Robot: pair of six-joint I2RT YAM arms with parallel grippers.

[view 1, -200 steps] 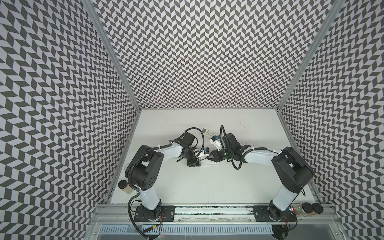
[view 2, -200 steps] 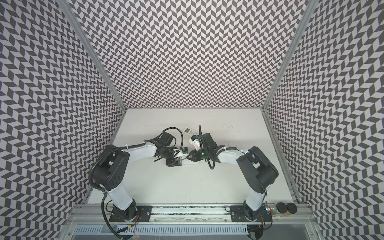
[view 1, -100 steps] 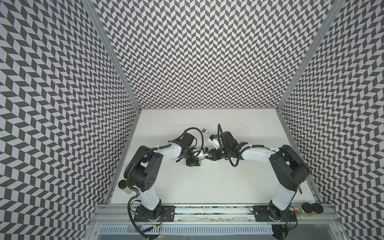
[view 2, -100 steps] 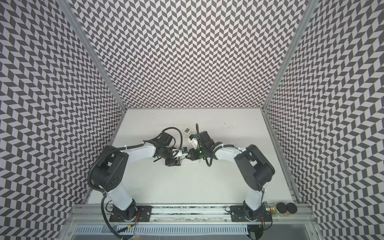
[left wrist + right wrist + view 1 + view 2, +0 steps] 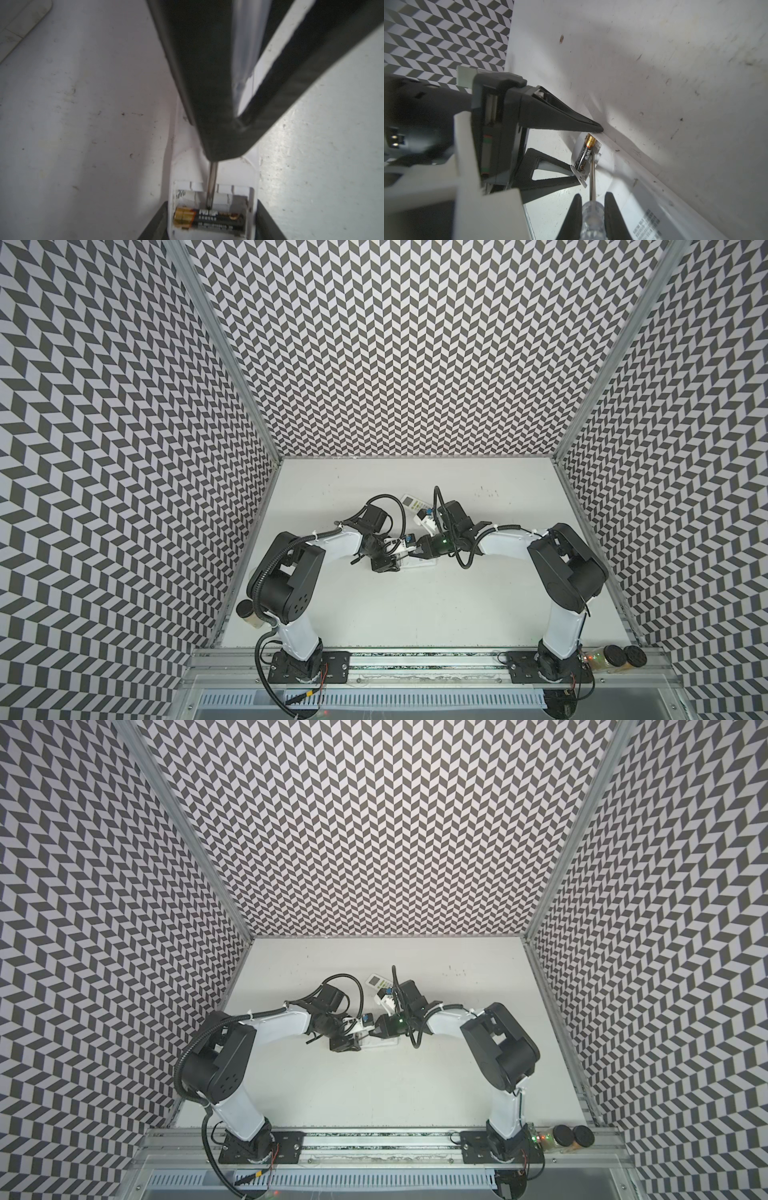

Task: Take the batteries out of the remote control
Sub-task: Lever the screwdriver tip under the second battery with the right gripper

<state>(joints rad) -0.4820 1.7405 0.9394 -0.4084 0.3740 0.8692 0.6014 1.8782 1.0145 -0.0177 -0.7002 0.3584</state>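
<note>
Screwdriver (image 5: 592, 180) tip against battery (image 5: 209, 220) in remote (image 5: 629, 182)
right tool (image 5: 592, 195) clamps screwdriver handle; left tool (image 5: 590, 154) half-open astride remote end; cannot tell if gripping

Both arms reach inward with wrists low and tips nearly meeting: left gripper (image 5: 589, 155) fingers (image 5: 560, 116) half spread, clamping the remote control (image 5: 623, 182) between them; right gripper (image 5: 593, 216) closed on the screwdriver (image 5: 592, 180) handle.
</note>
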